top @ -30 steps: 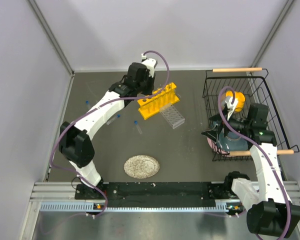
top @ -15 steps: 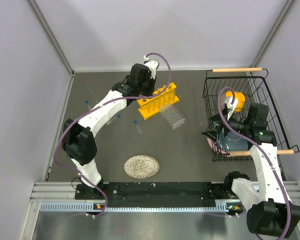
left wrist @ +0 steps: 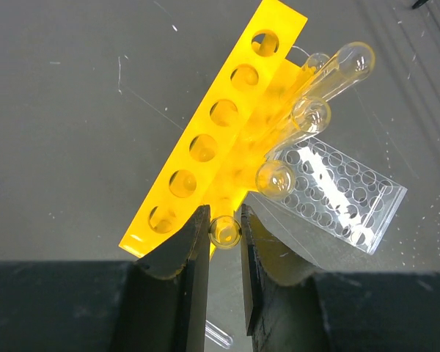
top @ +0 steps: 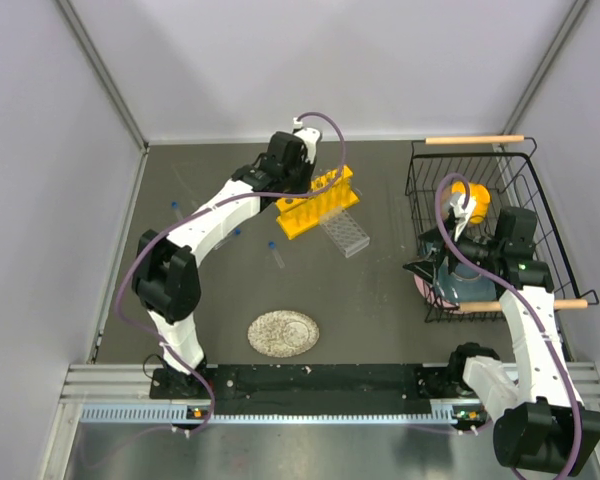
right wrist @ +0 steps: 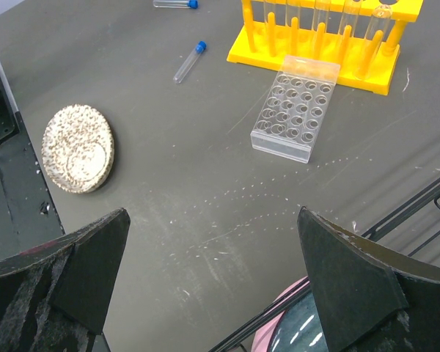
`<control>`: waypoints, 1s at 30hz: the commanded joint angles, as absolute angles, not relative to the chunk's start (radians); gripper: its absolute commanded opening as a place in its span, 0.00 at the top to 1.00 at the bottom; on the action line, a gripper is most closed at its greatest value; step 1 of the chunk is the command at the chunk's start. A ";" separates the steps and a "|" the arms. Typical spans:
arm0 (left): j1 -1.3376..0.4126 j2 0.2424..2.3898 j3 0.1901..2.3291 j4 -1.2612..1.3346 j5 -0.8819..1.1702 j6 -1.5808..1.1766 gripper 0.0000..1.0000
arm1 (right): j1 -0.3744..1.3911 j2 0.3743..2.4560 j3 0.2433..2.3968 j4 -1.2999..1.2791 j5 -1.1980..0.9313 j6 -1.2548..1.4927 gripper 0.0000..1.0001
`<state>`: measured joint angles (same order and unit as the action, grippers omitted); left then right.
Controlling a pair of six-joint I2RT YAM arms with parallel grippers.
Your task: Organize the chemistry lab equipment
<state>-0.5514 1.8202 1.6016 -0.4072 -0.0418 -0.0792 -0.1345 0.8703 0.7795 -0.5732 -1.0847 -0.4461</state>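
The yellow six-hole rack stands at the table's back middle, with the small clear gridded rack against its near right side. In the left wrist view several clear glass tubes stand in the yellow rack. My left gripper is shut on one thin glass tube at the rack's near end; I cannot tell whether the tube sits in a hole. My right gripper is wide open and empty at the basket's left edge. Blue-capped vials lie on the table left of the racks.
A round speckled plate lies near the front. The black wire basket with bowls fills the right side. The right wrist view shows the clear rack, a vial and the plate.
My left arm has come down a little over the yellow rack's left end. The right arm has not moved.
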 commanded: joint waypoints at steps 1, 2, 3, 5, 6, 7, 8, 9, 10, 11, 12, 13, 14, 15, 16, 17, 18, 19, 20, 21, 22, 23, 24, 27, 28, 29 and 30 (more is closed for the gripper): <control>-0.548 1.842 1.637 -0.376 -0.038 -0.069 0.93 | -0.147 0.851 0.785 -0.561 -1.101 -0.477 0.01; -0.548 1.847 1.635 -0.376 -0.037 -0.069 0.92 | -0.147 0.850 0.784 -0.561 -1.103 -0.476 0.01; -0.548 1.848 1.634 -0.376 -0.038 -0.072 0.92 | -0.147 0.850 0.785 -0.561 -1.103 -0.476 0.01; -0.548 1.855 1.631 -0.374 -0.037 -0.072 0.88 | -0.147 0.850 0.785 -0.560 -1.100 -0.477 0.01; -0.548 1.855 1.629 -0.376 -0.037 -0.074 0.86 | -0.147 0.850 0.785 -0.561 -1.100 -0.477 0.01; -0.549 1.858 1.628 -0.374 -0.035 -0.074 0.85 | -0.147 0.850 0.785 -0.561 -1.101 -0.477 0.01; -0.548 1.858 1.626 -0.374 -0.037 -0.075 0.84 | -0.147 0.850 0.784 -0.561 -1.100 -0.477 0.01; -0.548 1.856 1.623 -0.376 -0.038 -0.077 0.79 | -0.147 0.850 0.782 -0.561 -1.100 -0.477 0.01; -0.548 1.856 1.623 -0.376 -0.038 -0.077 0.77 | -0.146 0.850 0.784 -0.560 -1.100 -0.477 0.01; -0.549 1.855 1.623 -0.374 -0.038 -0.078 0.74 | -0.147 0.851 0.782 -0.561 -1.100 -0.479 0.01; -0.549 1.852 1.620 -0.376 -0.041 -0.083 0.71 | -0.147 0.853 0.782 -0.561 -1.100 -0.479 0.01; -0.548 1.847 1.618 -0.376 -0.043 -0.084 0.66 | -0.147 0.851 0.784 -0.561 -1.098 -0.479 0.01; -0.548 1.841 1.618 -0.376 -0.043 -0.086 0.64 | -0.146 0.851 0.782 -0.561 -1.098 -0.479 0.01; -0.549 1.836 1.614 -0.376 -0.046 -0.087 0.62 | -0.147 0.850 0.782 -0.561 -1.098 -0.479 0.01; -0.548 1.826 1.611 -0.377 -0.049 -0.090 0.60 | -0.147 0.850 0.784 -0.561 -1.098 -0.480 0.01; -0.548 1.819 1.609 -0.379 -0.051 -0.091 0.55 | -0.147 0.850 0.782 -0.561 -1.097 -0.480 0.01; -0.549 1.813 1.606 -0.380 -0.051 -0.089 0.53 | -0.146 0.850 0.784 -0.561 -1.097 -0.480 0.01; -0.548 1.801 1.605 -0.383 -0.052 -0.089 0.51 | -0.147 0.850 0.782 -0.561 -1.097 -0.480 0.01; -0.548 1.793 1.605 -0.388 -0.058 -0.087 0.49 | -0.147 0.850 0.784 -0.561 -1.097 -0.480 0.01; -0.549 1.787 1.603 -0.391 -0.060 -0.087 0.49 | -0.147 0.850 0.782 -0.561 -1.095 -0.482 0.01; -0.548 1.767 1.600 -0.399 -0.063 -0.087 0.48 | -0.147 0.850 0.781 -0.561 -1.094 -0.482 0.01; -0.549 1.757 1.598 -0.402 -0.070 -0.089 0.47 | -0.147 0.848 0.781 -0.561 -1.094 -0.482 0.01; -0.548 1.744 1.589 -0.406 -0.075 -0.092 0.46 | -0.147 0.848 0.781 -0.561 -1.094 -0.482 0.01; -0.548 1.665 1.560 -0.410 -0.100 -0.104 0.41 | -0.147 0.847 0.781 -0.561 -1.091 -0.485 0.01; -0.548 1.646 1.551 -0.411 -0.106 -0.106 0.39 | -0.147 0.845 0.781 -0.561 -1.088 -0.486 0.01; -0.548 1.628 1.542 -0.411 -0.110 -0.106 0.38 | -0.149 0.845 0.779 -0.561 -1.086 -0.488 0.01; -0.548 1.609 1.522 -0.411 -0.113 -0.107 0.34 | -0.149 0.844 0.778 -0.561 -1.085 -0.488 0.01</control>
